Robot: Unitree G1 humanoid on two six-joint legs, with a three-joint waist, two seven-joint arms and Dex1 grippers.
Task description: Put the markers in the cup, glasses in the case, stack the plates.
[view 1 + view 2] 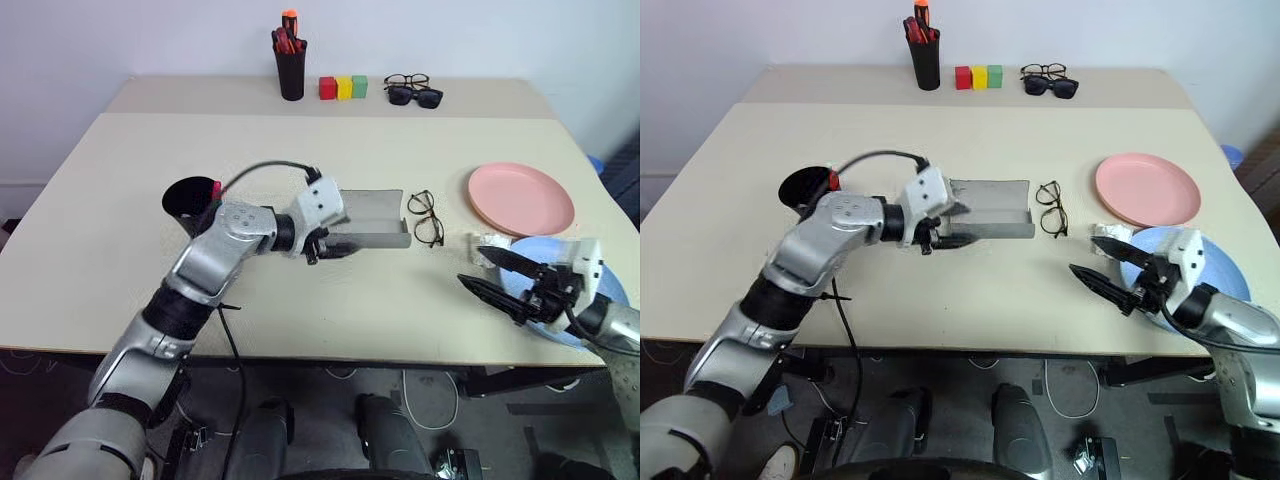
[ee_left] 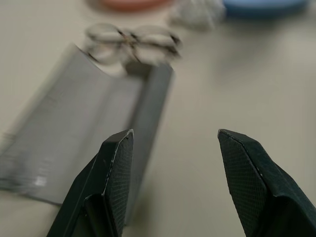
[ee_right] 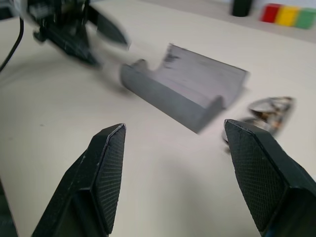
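Looking at the layout, most of it makes sense for the job. The case (image 1: 365,218) is lying mid-table with its lid swung open and flat behind the tray, so it's ready to take something, and the glasses (image 1: 425,217) sit folded just beside its right end, not touching it as far as I can tell. The left gripper (image 1: 335,245) is moving low at the front edge of the case, pointing toward the glasses; in the left wrist view its fingers (image 2: 116,173) stand apart with nothing between them, one of them right at the case's front wall. My guess is it's lining up to either steady the case or go for the glasses, and the open gap suits both. The right gripper (image 1: 1102,262) hovers over the near right part of the table (image 1: 120,230), jaws spread and empty too, just in front of the blue plate (image 1: 1220,262). The pink plate (image 1: 521,198) lies apart from the blue one, farther back, so stacking isn't done yet. The cup (image 1: 190,200) sits behind the left forearm with a red tip (image 1: 215,188) poking up at its rim, so I'd say at least one marker is already in, though I can't see inside. Back by the wall are a pen cup (image 1: 291,68), colored blocks (image 1: 343,87) and spare glasses (image 1: 413,90), well out of the way.
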